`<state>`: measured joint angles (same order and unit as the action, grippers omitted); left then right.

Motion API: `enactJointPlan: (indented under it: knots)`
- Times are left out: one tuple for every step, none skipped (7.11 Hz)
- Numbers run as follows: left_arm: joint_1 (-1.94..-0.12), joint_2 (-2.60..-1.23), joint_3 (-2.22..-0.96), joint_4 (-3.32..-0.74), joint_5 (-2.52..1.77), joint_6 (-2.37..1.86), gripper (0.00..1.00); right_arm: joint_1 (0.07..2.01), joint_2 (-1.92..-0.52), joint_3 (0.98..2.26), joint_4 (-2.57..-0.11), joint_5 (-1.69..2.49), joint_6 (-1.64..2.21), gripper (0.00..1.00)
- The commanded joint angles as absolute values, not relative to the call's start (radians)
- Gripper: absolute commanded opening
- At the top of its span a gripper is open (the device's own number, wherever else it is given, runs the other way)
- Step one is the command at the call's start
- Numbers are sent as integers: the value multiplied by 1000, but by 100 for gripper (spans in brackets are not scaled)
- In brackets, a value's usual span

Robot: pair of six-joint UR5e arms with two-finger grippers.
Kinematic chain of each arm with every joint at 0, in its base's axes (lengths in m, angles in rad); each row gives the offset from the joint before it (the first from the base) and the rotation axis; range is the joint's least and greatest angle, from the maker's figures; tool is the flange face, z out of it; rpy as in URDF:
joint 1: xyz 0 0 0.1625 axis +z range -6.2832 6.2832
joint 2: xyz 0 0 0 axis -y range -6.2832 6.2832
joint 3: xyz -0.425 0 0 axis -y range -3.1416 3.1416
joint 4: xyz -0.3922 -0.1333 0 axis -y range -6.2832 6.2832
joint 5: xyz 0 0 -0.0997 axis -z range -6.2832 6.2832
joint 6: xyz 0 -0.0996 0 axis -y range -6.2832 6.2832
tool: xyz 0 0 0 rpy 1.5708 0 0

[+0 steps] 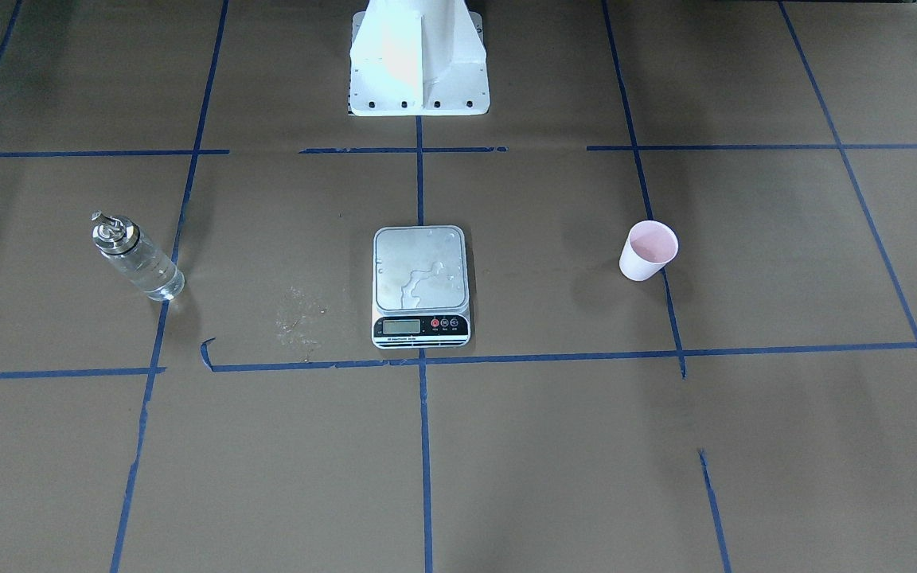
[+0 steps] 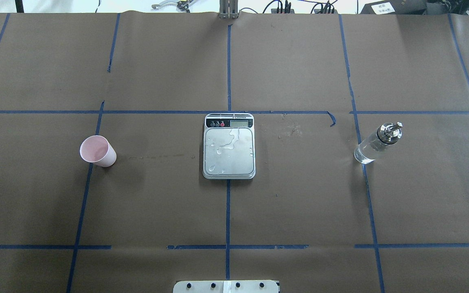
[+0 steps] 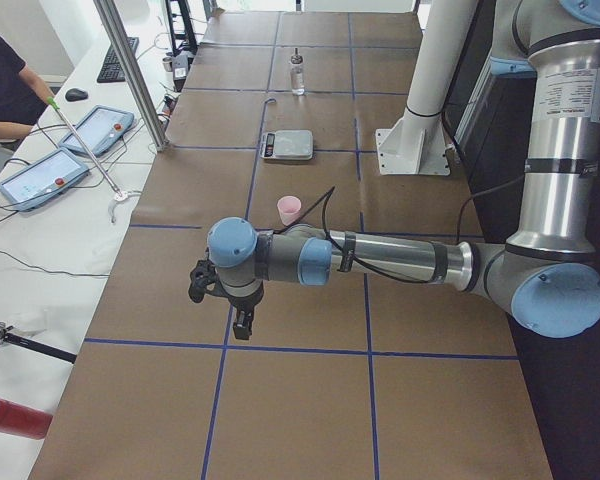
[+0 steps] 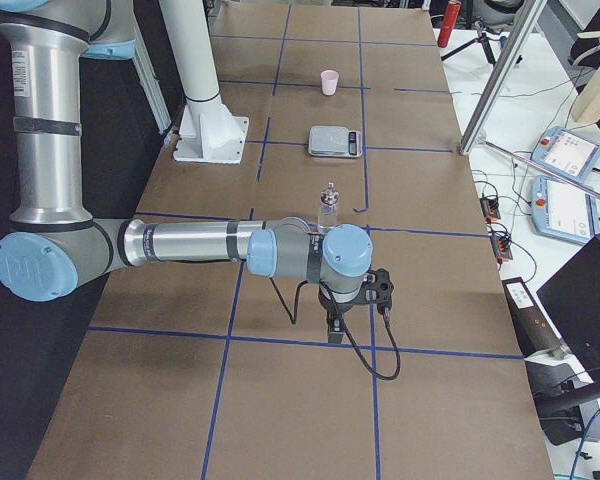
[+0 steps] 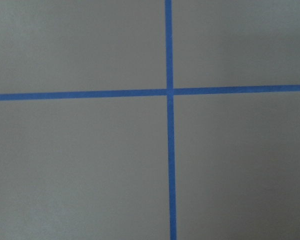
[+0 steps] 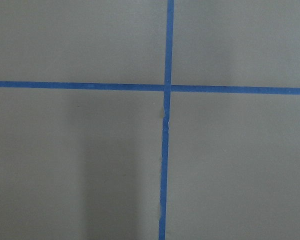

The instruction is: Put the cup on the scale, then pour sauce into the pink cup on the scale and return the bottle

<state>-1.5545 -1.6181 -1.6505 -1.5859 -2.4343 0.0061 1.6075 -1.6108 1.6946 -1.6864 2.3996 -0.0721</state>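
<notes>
Scale (image 2: 229, 154), wet on top, central; overhead, cup (image 2: 98, 151) at its 9 o'clock, bottle (image 2: 377, 143) at 3 o'clock, both well apart. Left gripper (image 3: 242, 325), right gripper (image 4: 334, 328): opening cannot be told.

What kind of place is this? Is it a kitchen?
Most likely a robot lab, not a kitchen. The left arm and right arm reach over a table covered in brown paper with a blue tape grid, and control tablets lie beside it.
</notes>
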Motion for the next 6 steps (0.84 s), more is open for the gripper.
enactJointPlan:
  knots:
    - [-1549,-1689,-1658,-1707,-2497,-5,100,1608,-1608,1697,-1684,2401,-72,100]
    - [-1496,-1722,-1681,-1709,-2500,-6,100,1606,-1608,1695,-1683,2401,-72,100]
    - [-1470,-1727,-1680,-1723,-2593,-44,100,1608,-1608,1695,-1683,2402,-72,100]
    - [-1357,-1752,-1692,-1779,-2597,-207,100,1606,-1606,1697,-1683,2402,-74,100]
    - [-1250,-1758,-1795,-1817,-2392,-418,100,1602,-1595,1707,-1683,2390,-75,100]
    - [-1145,-1750,-1874,-1819,-2296,-618,100,1598,-1544,1707,-1687,2384,-77,100]
